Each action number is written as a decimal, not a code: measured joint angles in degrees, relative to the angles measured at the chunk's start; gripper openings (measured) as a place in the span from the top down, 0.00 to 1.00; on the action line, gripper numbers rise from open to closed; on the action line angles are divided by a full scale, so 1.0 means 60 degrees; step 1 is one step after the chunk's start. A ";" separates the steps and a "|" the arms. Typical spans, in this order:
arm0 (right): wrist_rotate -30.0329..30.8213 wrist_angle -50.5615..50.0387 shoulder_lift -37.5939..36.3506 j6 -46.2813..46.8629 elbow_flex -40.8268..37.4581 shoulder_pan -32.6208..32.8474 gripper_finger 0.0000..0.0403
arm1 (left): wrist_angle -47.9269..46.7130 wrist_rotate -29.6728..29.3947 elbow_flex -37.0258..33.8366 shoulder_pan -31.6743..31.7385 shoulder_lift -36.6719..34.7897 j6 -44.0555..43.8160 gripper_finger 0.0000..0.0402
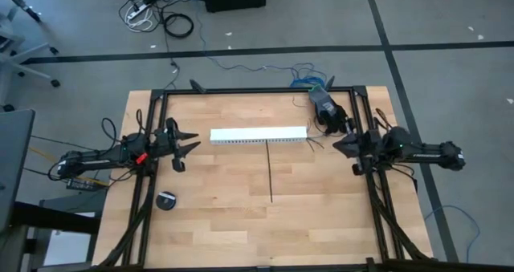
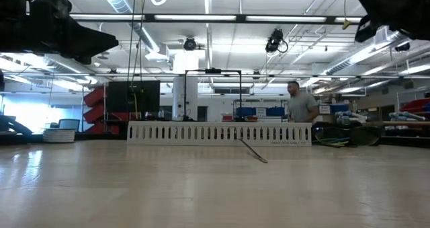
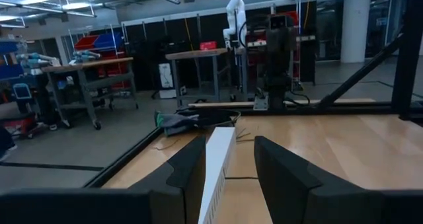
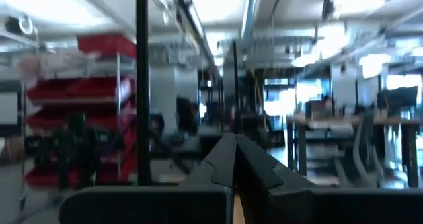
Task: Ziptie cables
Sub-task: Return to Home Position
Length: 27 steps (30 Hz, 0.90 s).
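Your ziptie [image 1: 269, 172] lies loose and straight on the bench [image 1: 217, 224]. One end is just beside the long side of the white channel [image 1: 259, 135], and the strip runs away from it across the open middle of the wood. It is wrapped around nothing and neither gripper touches it. In the low view it shows as a thin dark sliver in front of the channel's slotted wall.

Of your cables [image 1: 312, 144] you can see only a few thin strands on the bench at the channel's right end. Where the rest of them lies cannot be told.

Your left gripper [image 1: 195, 141] hangs off the channel's left end, near it but apart, with its jaws spread. In the left wrist view the channel shows in the gap between the two dark fingers [image 3: 188, 171].

Your right gripper [image 1: 337, 144] sits off the channel's right end, past the cable strands, with its jaws pressed together and pinching nothing. The right wrist view shows the two tips meeting.

A grey-and-black glove lies at the far right corner of the bench, just beside the right arm. A small round black puck [image 1: 167, 200] lies near the left arm. In the low view a person [image 2: 300, 107] stands in the room beyond the bench.
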 joint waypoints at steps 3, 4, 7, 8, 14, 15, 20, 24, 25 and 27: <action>-0.0005 0.0016 -0.0081 -0.0001 0.0000 0.0106 0.99 | 0.0512 0.0007 -0.0172 -0.0002 0.0002 -0.0024 0.70; -0.0018 0.0037 -0.0079 -0.0004 -0.0003 0.0141 0.99 | 0.0522 0.0011 -0.0172 -0.0002 0.0000 -0.0026 0.70; -0.0004 0.0040 -0.0067 -0.0004 -0.0004 0.0184 0.99 | 0.0512 0.0007 -0.0172 -0.0002 0.0000 -0.0028 0.70; -0.0007 0.0040 -0.0036 -0.0004 -0.0004 0.0184 0.99 | 0.0514 0.0007 -0.0172 -0.0002 0.0000 -0.0026 0.70; -0.0007 0.0040 -0.0026 -0.0004 -0.0004 0.0180 0.99 | 0.0515 0.0007 -0.0172 -0.0002 0.0000 -0.0029 0.70; -0.0007 0.0044 -0.0023 -0.0006 -0.0004 0.0180 0.99 | 0.0508 0.0007 -0.0172 -0.0002 0.0000 -0.0029 0.70; -0.0007 -0.0260 0.0019 -0.0008 -0.0007 0.0180 0.99 | 0.0484 0.0004 -0.0176 -0.0002 0.0010 -0.0029 0.70; -0.0003 -0.1573 0.0371 -0.0013 -0.0007 0.0180 0.99 | 0.0251 0.0000 -0.0176 -0.0002 0.0080 -0.0029 0.70; -0.0004 -0.1881 0.0499 -0.0014 -0.0007 0.0180 0.99 | 0.0285 0.0000 -0.0176 -0.0002 0.0069 -0.0029 0.70; -0.0003 -0.2237 0.0709 -0.0015 -0.0007 0.0166 0.98 | 0.0251 0.0003 -0.0176 -0.0002 0.0068 -0.0029 0.70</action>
